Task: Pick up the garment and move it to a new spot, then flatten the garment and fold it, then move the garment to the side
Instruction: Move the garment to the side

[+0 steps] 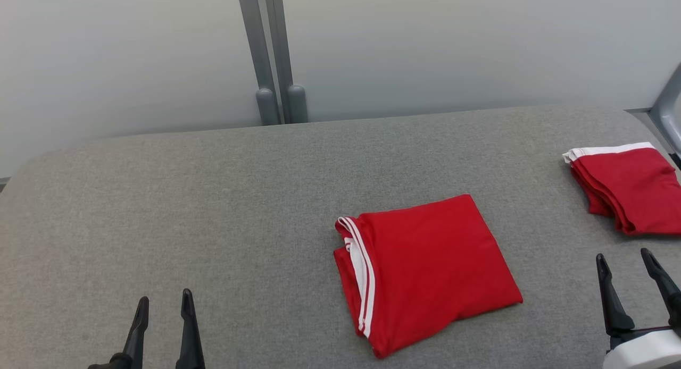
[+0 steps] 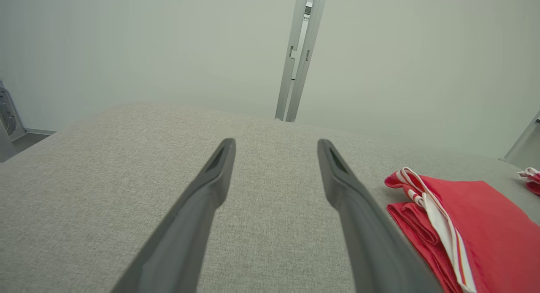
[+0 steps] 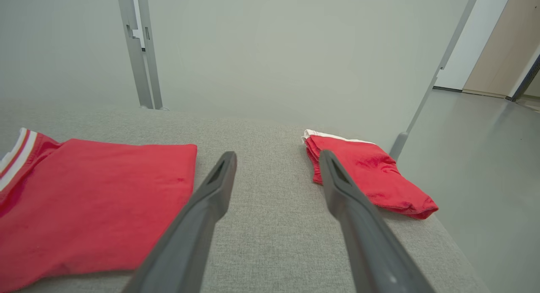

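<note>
**Head view.** The left claw [image 1: 165,301] stood at the lower left with its jaws apart. It held nothing and touched nothing. Its tips pointed up the view over the bare grey table [image 1: 213,199]. The right claw [image 1: 623,258] stood at the lower right with its jaws spread just as wide, also empty, and its pale wrist housing was at the frame corner. The garment [image 1: 431,268], red with white stripes, lay folded on the table between the two claws, nearer the right one and clear of both. A second garment [image 1: 630,191], also red and folded, lay near the table's right edge beyond the right claw. Two grey posts [image 1: 272,55] stood behind the table against a pale wall [image 1: 479,44].

**Left wrist view.** The jaws were well apart with only table cloth between them. The garment lay just beside the right-hand jaw, striped edge nearest, not touching it.

**Right wrist view.** The jaws were apart and empty. The garment lay to the left of the jaws. The second garment lay ahead at the table's corner, and the right-hand jaw's tip crossed its near edge in the picture. The floor [image 3: 485,158] showed beyond.
</note>
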Robot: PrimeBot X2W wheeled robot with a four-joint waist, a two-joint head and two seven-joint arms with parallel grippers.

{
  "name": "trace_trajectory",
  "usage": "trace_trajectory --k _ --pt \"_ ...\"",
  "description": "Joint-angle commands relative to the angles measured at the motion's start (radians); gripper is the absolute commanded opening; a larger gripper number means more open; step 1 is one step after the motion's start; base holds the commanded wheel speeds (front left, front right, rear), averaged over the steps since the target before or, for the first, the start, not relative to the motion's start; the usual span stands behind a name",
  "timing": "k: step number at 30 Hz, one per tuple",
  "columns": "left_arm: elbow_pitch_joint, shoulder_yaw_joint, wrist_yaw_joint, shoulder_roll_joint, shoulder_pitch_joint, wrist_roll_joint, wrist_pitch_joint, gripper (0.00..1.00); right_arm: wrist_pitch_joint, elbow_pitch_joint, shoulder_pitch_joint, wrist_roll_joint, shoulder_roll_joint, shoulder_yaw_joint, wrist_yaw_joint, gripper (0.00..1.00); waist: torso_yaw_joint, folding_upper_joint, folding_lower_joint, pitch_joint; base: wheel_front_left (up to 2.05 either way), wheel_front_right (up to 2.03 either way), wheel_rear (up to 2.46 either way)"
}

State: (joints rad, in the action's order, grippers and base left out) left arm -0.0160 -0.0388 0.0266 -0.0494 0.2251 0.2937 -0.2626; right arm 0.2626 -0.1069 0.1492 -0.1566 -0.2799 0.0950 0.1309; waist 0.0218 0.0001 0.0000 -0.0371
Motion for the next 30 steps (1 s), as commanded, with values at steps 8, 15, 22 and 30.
trace_trajectory --k 8,15,22,30 --pt "-0.008 -0.004 0.006 -0.002 0.008 -0.007 -0.003 1.00 0.002 0.003 -0.010 -0.017 -0.018 -0.027 0.000 1.00 0.015 -0.0001 0.0000 0.006 0.00 0.00 0.00" --pt "-0.009 -0.037 0.009 -0.002 -0.021 -0.014 -0.003 1.00 -0.073 -0.114 -0.168 -0.197 -0.098 -0.217 0.000 1.00 0.057 -0.0001 0.0000 0.056 0.00 0.00 0.00" --pt "-0.015 -0.097 0.002 -0.003 -0.070 0.001 -0.003 1.00 -0.334 -0.353 -0.407 -0.342 -0.157 -0.415 0.000 1.00 0.139 -0.0001 0.0000 0.119 0.00 0.00 0.00" --pt "-0.005 -0.113 -0.022 -0.002 -0.073 0.009 -0.003 1.00 -0.407 -0.549 -0.502 -0.482 -0.137 -0.496 0.000 1.00 0.206 -0.0001 0.0000 0.128 0.00 0.00 0.00"
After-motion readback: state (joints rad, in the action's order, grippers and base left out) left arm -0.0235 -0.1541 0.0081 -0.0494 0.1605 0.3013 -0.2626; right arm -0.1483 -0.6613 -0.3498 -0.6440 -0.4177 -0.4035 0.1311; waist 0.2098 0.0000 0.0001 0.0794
